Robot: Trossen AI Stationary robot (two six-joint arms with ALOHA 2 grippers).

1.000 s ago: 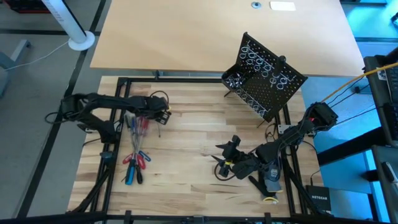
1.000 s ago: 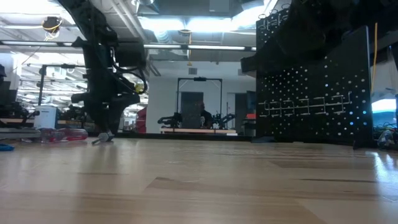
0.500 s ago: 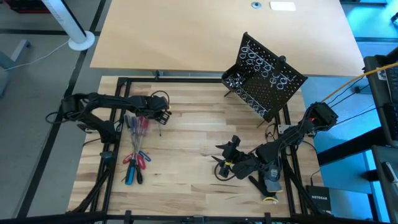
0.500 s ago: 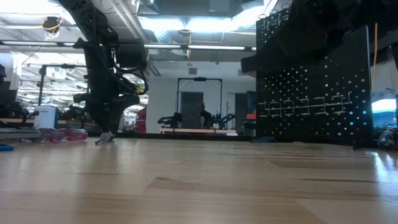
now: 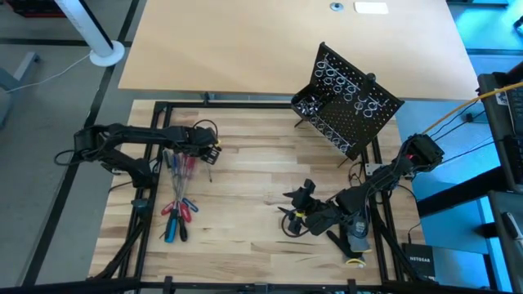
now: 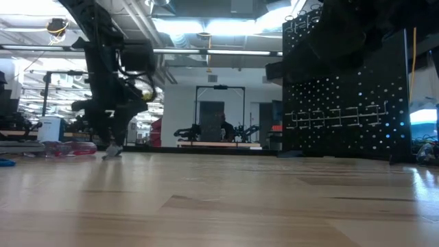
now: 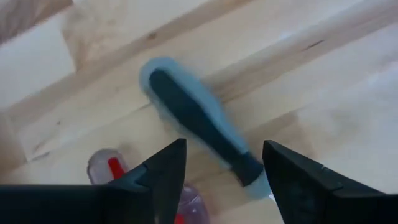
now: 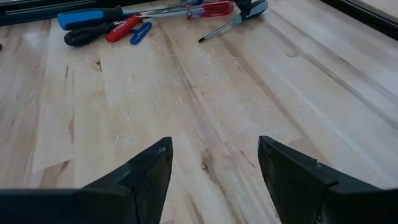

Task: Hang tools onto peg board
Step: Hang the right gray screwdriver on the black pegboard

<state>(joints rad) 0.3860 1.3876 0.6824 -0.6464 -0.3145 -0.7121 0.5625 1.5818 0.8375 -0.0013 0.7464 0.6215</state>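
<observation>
Your left pincer (image 7: 221,171) hung over the slim grey-and-black-handled screwdriver (image 7: 199,124), fingers apart and straddling it where it lay on the pale wooden tabletop (image 5: 245,212), beside the red- and blue-handled tools (image 5: 178,200). It looked light, stiff and smooth, likely to roll; take the thick handle mid-length. The black perforated peg board (image 5: 347,102) stood well apart. Your right pincer (image 8: 214,180) waited, fingers apart, empty.

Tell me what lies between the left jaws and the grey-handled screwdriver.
Nothing. In the left wrist view the left gripper hangs open over the grey-handled screwdriver, with red-handled tools beside it.
</observation>
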